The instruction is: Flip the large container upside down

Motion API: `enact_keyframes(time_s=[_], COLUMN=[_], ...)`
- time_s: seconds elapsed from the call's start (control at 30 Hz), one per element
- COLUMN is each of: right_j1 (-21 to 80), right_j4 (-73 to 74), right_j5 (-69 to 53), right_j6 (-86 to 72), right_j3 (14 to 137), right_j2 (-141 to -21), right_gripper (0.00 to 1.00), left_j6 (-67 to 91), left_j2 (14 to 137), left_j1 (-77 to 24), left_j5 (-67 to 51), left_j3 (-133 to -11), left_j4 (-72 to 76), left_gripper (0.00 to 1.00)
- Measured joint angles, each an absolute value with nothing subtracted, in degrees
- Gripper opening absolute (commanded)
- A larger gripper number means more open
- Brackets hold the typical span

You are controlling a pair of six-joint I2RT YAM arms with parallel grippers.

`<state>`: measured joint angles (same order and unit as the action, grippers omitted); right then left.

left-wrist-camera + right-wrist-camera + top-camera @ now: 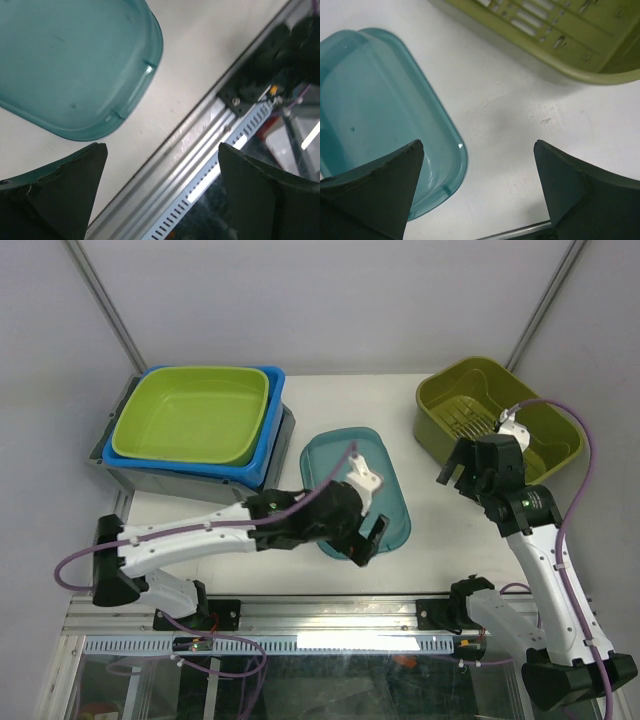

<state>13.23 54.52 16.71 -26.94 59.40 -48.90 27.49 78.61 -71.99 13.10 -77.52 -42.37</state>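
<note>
Large container (pixel 325 465), a see-through teal plastic tub with rounded corners, lies flat on the white table (pixel 430 540) near the middle, between the two robot arms. From both wrist cameras its open mouth is turned upward and its floor appears to sit down on the table. That suggests it still rests mouth-up, though the clear plastic makes this hard to confirm. The left pincer (pixel 368 543) hangs over the near end of the container with its two dark fingers spread wide apart and nothing between them; its camera shows only the container's rounded corner, bare table and the metal rail at the table's front edge. The right pincer (pixel 455 478) hovers to the right of the container, near an olive-green basket (pixel 450 400) at the back right corner. Its fingers are also spread wide and it holds nothing. At the back left sits a stack of tubs, a lime-green tub (pixel 190 410) nested in a blue tub (pixel 272 405) on top of a grey bin (pixel 130 475), apart from the container. Judging from this, the flip has not begun yet, and neither arm grips the container. What remains is gripping the container and turning it over.
</note>
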Motion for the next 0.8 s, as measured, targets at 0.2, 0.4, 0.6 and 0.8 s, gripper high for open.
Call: enact_keyframes(time_s=[0.2,0.4,0.6,0.8], right_j1=[13.23,12.75,9.13,6.76], right_j4=[50.02,45.58,43.51,43.16], right_j5=[23.29,22.65,18.24,17.54], right_j6=[-19.11,-9.65,-5.34,-3.2], right_j3=[60.14,61.87,65.39,69.28], right_j2=[-48.42,-51.77,-61.95,-72.27], right_gripper=[0.99,0.99,0.98,0.97], left_j6=[27.07,26.0,26.15,25.52], left_j2=[91.09,101.32,107.28,107.53], left_j1=[-76.88,-76.79,-72.29,-63.44], left_j5=[6.81,2.98,2.98,2.33], left_j3=[-75.33,-75.07,-74.91,-74.85], left_j4=[-40.84,-35.38,-30.59,-26.22], left_gripper=[0.99,0.99,0.99,0.99])
